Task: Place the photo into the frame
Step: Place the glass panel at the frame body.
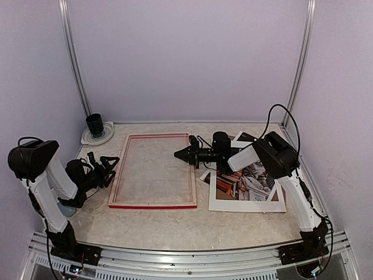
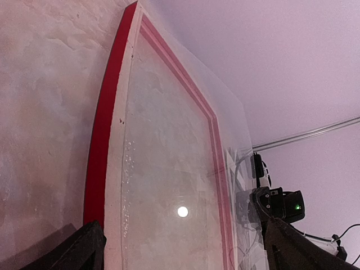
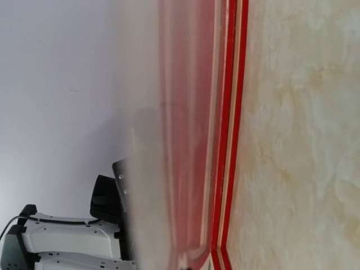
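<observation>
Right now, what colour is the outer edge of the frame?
Red, with a pale strip just inside it; the frame shows best in the left wrist view.

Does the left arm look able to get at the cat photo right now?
Probably not easily. The photo lies past the frame, on its right, with the right arm stretched above it; the open left gripper sits at the frame's left edge.

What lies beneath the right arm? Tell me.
The photo and a white mat board lie beneath it. The right arm covers their far parts, so those cannot be seen.
</observation>
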`<move>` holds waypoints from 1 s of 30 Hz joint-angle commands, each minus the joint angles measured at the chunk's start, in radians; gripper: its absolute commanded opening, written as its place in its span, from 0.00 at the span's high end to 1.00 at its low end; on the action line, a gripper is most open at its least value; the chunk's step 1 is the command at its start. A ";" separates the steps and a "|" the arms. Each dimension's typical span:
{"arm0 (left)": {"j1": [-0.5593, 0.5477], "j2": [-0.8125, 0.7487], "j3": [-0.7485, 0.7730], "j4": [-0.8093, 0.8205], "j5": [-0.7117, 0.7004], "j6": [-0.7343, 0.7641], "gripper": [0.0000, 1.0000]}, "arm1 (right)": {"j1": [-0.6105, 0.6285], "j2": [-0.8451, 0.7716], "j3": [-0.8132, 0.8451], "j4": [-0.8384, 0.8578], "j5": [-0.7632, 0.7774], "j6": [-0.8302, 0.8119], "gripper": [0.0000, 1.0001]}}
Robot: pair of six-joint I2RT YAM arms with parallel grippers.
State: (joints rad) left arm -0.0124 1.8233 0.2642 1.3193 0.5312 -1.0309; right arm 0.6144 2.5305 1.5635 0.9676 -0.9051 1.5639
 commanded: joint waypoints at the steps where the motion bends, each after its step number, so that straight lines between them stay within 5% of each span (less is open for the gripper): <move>1: 0.005 0.025 -0.017 -0.008 0.018 -0.009 0.01 | 0.013 0.026 -0.003 0.042 -0.011 -0.002 1.00; 30: 0.005 0.034 -0.019 0.005 0.019 -0.017 0.01 | 0.014 -0.009 -0.068 0.079 0.030 0.001 1.00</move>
State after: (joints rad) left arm -0.0120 1.8339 0.2623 1.3376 0.5346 -1.0439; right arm 0.6144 2.5374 1.5070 0.9985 -0.8925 1.5650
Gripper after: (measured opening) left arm 0.988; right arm 0.006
